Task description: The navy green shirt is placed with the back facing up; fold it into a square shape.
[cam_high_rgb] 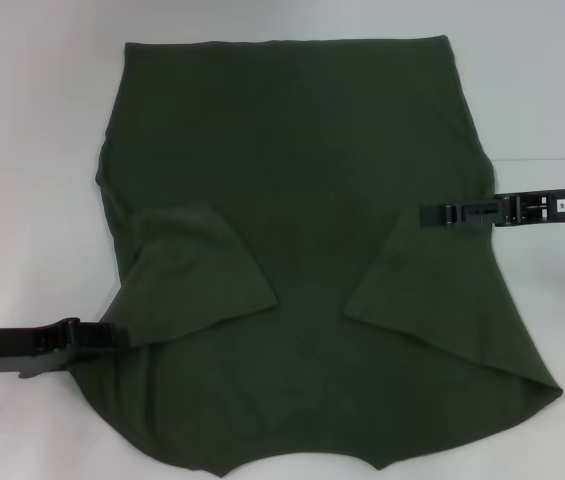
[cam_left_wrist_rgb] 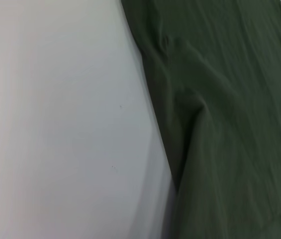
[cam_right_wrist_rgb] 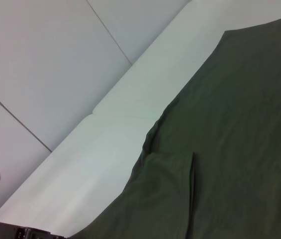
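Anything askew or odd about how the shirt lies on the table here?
The navy green shirt looks uneven: its left-side sleeve reaches further in than the right one. No damage shows.

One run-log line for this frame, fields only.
shirt: navy green shirt flat on white table, both sleeves folded inward | left gripper: at left edge | right gripper: over right edge

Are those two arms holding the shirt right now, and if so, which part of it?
It cannot be told. The left gripper sits at the shirt's left edge near the folded-in sleeve, the right gripper over its right side, but no grasp is visible.
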`<act>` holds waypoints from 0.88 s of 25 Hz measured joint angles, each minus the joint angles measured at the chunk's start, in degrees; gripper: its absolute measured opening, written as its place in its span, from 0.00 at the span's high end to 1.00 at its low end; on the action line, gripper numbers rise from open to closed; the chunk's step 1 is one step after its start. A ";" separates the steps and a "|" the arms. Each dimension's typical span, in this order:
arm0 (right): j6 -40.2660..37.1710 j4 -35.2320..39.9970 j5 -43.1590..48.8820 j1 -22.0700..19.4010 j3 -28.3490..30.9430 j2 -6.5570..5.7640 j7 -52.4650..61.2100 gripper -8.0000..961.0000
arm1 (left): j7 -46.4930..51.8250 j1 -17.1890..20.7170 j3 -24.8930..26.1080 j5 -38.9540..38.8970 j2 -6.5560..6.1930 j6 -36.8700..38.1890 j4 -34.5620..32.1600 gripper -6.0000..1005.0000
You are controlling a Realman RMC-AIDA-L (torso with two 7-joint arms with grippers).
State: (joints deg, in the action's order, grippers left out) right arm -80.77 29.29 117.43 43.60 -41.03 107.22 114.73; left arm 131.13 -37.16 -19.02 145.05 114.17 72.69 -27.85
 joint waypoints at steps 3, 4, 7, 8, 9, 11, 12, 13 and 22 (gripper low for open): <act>0.00 0.05 0.00 0.00 0.04 0.00 -0.01 0.03 | 0.00 0.00 0.02 0.00 0.00 0.02 -0.01 0.35; 0.00 0.06 0.00 0.00 0.05 0.00 -0.02 0.03 | 0.00 -0.01 0.03 -0.01 0.00 0.02 -0.01 0.37; 0.00 0.06 0.00 0.00 0.07 0.00 -0.02 0.03 | 0.04 -0.02 0.03 -0.03 0.00 0.06 -0.01 0.41; 0.00 0.06 0.00 0.00 0.07 0.00 -0.03 0.03 | 0.06 -0.03 0.04 -0.06 0.00 0.07 -0.01 0.43; 0.00 0.07 0.00 0.00 0.07 0.00 -0.03 0.03 | 0.07 -0.05 0.03 -0.09 0.00 0.08 -0.01 0.44; 0.01 0.07 0.00 0.02 0.07 0.00 -0.03 0.03 | 0.08 -0.10 0.04 -0.12 0.00 0.09 -0.01 0.46; 0.00 0.07 0.00 0.04 0.06 0.00 -0.03 0.03 | 0.09 -0.12 0.03 -0.17 0.00 0.10 -0.01 0.46; 0.01 0.07 0.00 0.06 0.06 0.00 -0.03 0.03 | 0.09 -0.14 0.04 -0.28 0.00 0.11 -0.01 0.46; -0.03 0.07 -0.23 0.09 -0.11 0.00 0.03 0.03 | 1.14 -0.16 0.04 -0.71 -0.28 -0.03 -0.29 0.50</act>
State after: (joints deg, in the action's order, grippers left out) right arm -80.80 29.35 117.20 43.69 -41.14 107.23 114.75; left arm 132.28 -37.32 -18.98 144.34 113.89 72.66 -28.14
